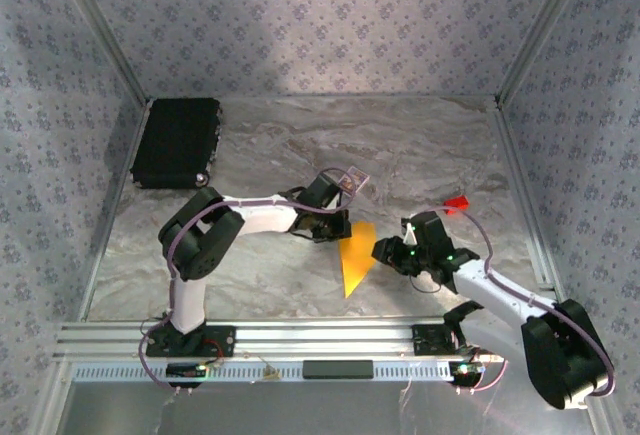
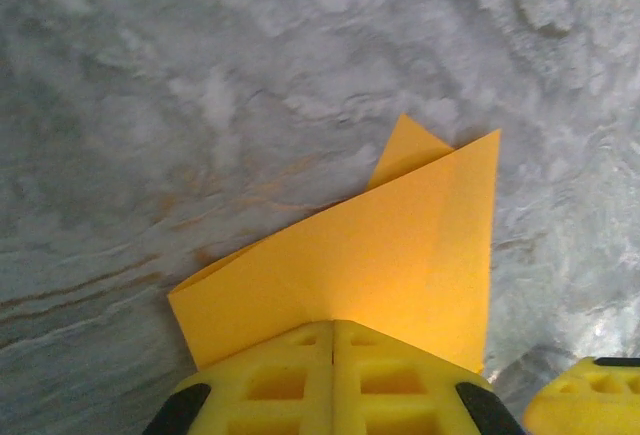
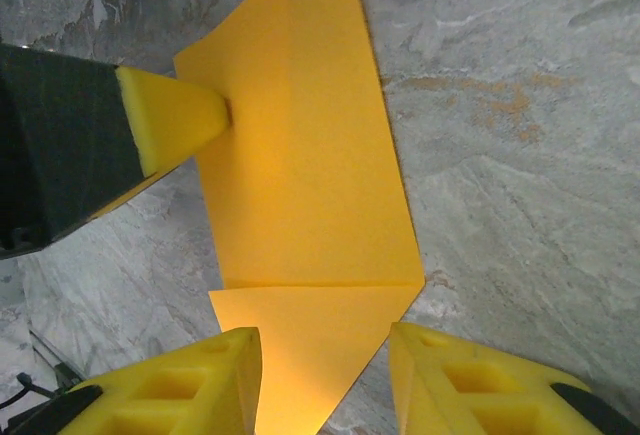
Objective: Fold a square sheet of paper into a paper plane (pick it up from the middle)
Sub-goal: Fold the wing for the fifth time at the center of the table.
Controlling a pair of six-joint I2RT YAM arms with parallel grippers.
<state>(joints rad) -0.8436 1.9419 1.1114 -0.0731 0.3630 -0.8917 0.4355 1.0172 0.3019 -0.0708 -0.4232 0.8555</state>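
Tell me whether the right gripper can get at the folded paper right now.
Probably yes: the right gripper is open astride the tip of the folded paper, with nothing blocking it; the left gripper touches another edge.

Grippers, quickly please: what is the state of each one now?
Left gripper: shut on the paper.
Right gripper: open, one finger on each side of the paper's tip.

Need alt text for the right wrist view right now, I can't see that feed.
Folded orange-yellow paper lies on the grey marbled table. The right gripper is open, its fingers either side of the paper's pointed end. The left gripper, fingers together, touches the paper's edge at frame left.
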